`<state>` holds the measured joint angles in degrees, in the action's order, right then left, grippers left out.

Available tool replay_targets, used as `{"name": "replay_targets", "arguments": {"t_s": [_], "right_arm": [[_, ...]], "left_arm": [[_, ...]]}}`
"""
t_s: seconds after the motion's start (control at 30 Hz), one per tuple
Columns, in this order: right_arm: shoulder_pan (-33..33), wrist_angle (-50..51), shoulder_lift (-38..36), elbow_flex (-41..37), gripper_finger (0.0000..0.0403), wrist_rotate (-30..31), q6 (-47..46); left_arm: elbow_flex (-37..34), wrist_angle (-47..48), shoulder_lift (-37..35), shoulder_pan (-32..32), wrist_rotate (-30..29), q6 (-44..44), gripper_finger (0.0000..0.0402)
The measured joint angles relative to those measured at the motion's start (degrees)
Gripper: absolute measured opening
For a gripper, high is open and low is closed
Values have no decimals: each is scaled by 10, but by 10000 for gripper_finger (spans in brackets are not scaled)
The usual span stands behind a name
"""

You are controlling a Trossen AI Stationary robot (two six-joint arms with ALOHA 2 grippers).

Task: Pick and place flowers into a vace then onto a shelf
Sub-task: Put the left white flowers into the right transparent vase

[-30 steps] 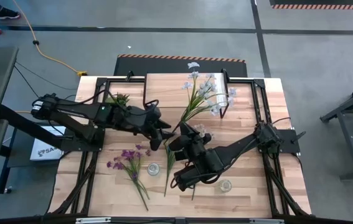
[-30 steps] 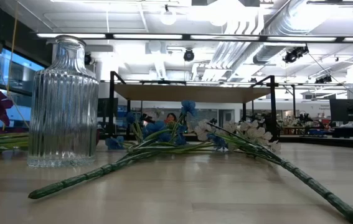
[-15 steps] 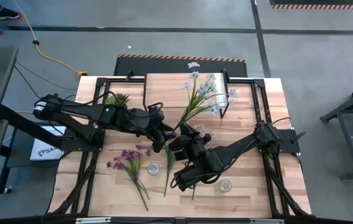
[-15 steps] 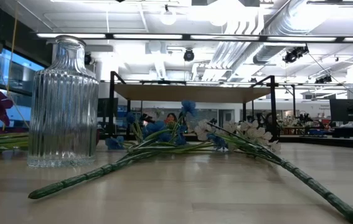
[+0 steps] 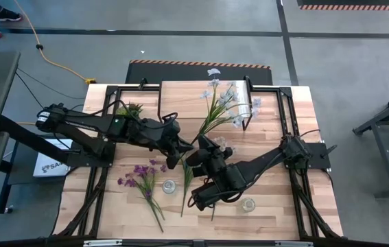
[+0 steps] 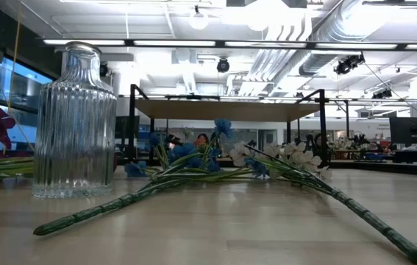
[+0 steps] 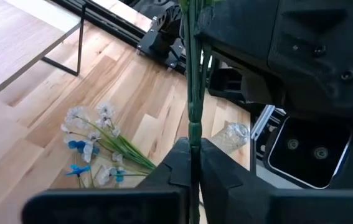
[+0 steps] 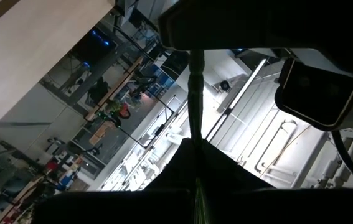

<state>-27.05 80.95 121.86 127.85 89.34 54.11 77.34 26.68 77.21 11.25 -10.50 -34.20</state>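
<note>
Above the table's middle, one flower is held up by its thin green stem. My left gripper is shut on that stem, and the left wrist view shows its fingers closed around it. My right gripper is shut on the same stem right beside it. The flower's pale blue blossoms show over the shelf. Purple flowers lie on the table beside a glass vase. Blue and white flowers lie by the shelf. My left gripper pinches the stem between its two fingers, which lie across it. It comes from the table's left, slanting slightly down. The stem runs on past the right gripper and is lifted clear of the table. My right gripper pinches the same stem between its two fingers, coming level from the table's right. Beyond its fingers the stem runs straight to the left gripper. The stem's free end is just past the left gripper's fingers.
A second glass vase stands near the front right. A small green potted plant sits at the far left. Black frame rails border the table. Two long stems lie across the table in the low view.
My left gripper's fingers have drawn together on the stem held by the right gripper. Both arms have otherwise kept their places, and the flowers on the table have not moved.
</note>
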Motion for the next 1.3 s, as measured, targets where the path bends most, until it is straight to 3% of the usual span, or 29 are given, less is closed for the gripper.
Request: {"name": "replay_targets", "arguments": {"t_s": [0.27,1.3], "right_arm": [[0,0,0,0,0,0,0],[0,-31,0,0,0,-9,2]], "left_arm": [[0,0,0,0,23,9,42],[-1,0,0,0,20,28,42]]}}
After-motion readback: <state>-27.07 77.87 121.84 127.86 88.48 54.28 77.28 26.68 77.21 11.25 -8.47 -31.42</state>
